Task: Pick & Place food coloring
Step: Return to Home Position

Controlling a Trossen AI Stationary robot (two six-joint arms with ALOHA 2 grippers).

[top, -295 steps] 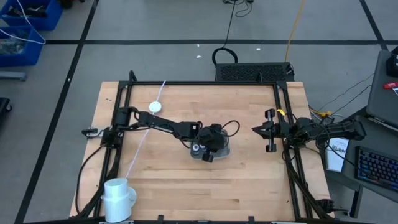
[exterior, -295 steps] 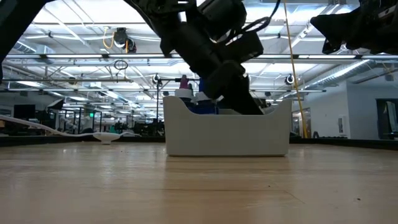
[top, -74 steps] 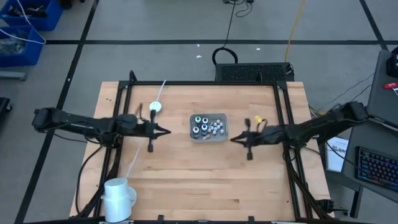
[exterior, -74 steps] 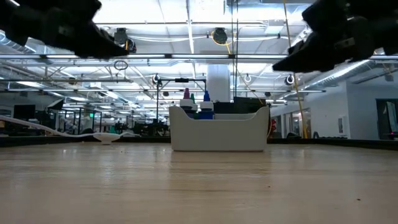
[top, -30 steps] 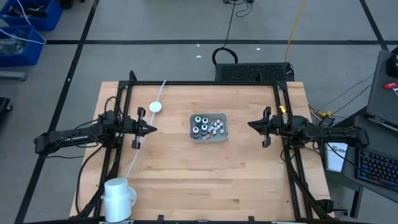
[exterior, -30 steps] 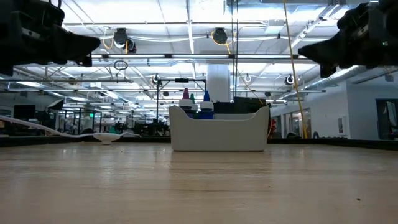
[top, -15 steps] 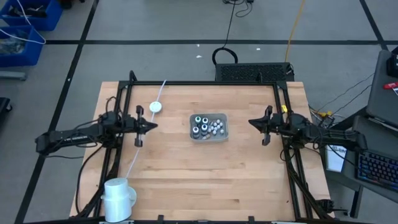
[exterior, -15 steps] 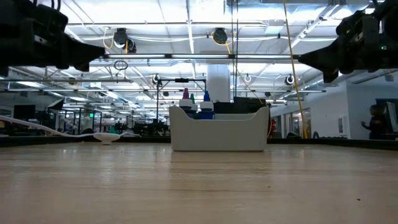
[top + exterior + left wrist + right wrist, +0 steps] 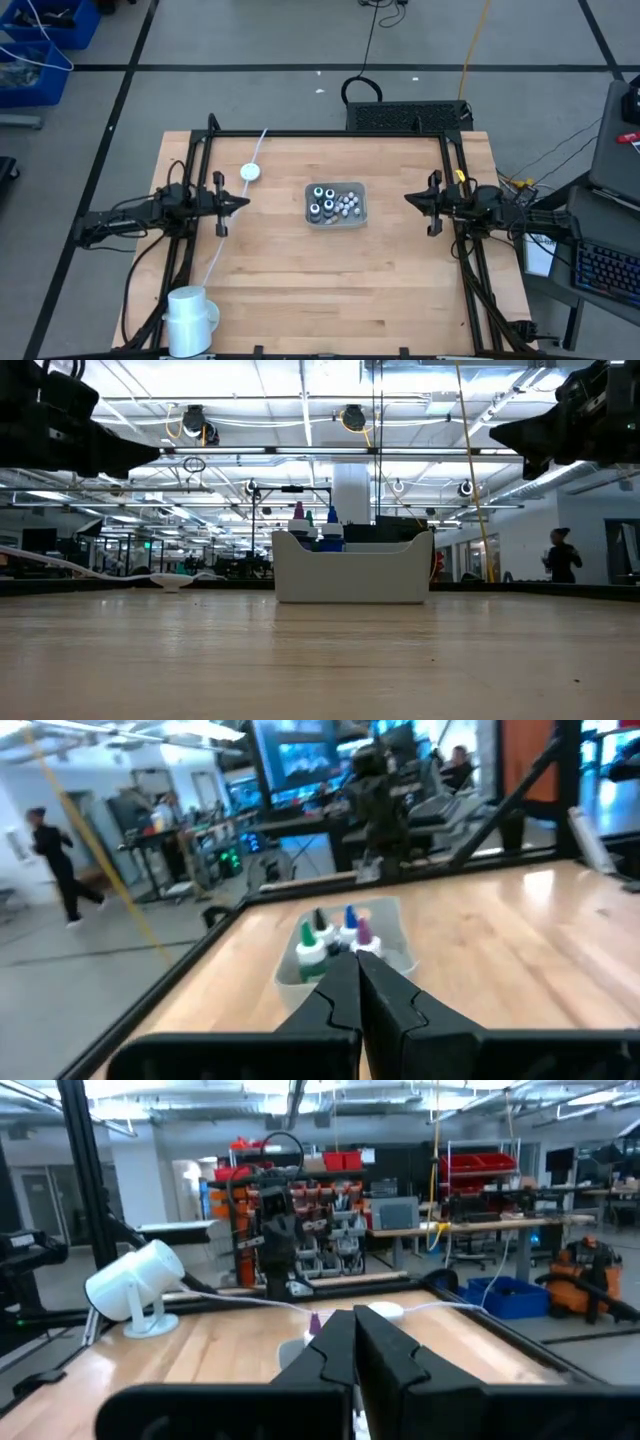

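The grey tray (image 9: 358, 214) stands at the table's middle and holds the food coloring bottles (image 9: 326, 200), upright with their coloured tops up; they also show in the left wrist view (image 9: 330, 935) and the low view (image 9: 312, 526). My left gripper (image 9: 244, 202) is shut and empty, raised over the table's left part, pointing toward the tray. My right gripper (image 9: 407, 198) is shut and empty, raised over the right part, pointing toward the tray. The wrist views show each pair of fingers closed together (image 9: 357, 990) (image 9: 352, 1342).
A small white round disc (image 9: 249, 172) with a white cord lies at the far left of the table. A white cylindrical lamp-like object (image 9: 190, 316) stands at the near left corner. Black frame rails (image 9: 325, 133) run along the table's edges. People walk in the room beyond.
The left arm has drawn back a long way from the tray toward the left table edge, and the right arm has barely moved. The left gripper has closed; the right stays shut. The tray and bottles have moved a little toward the far edge.
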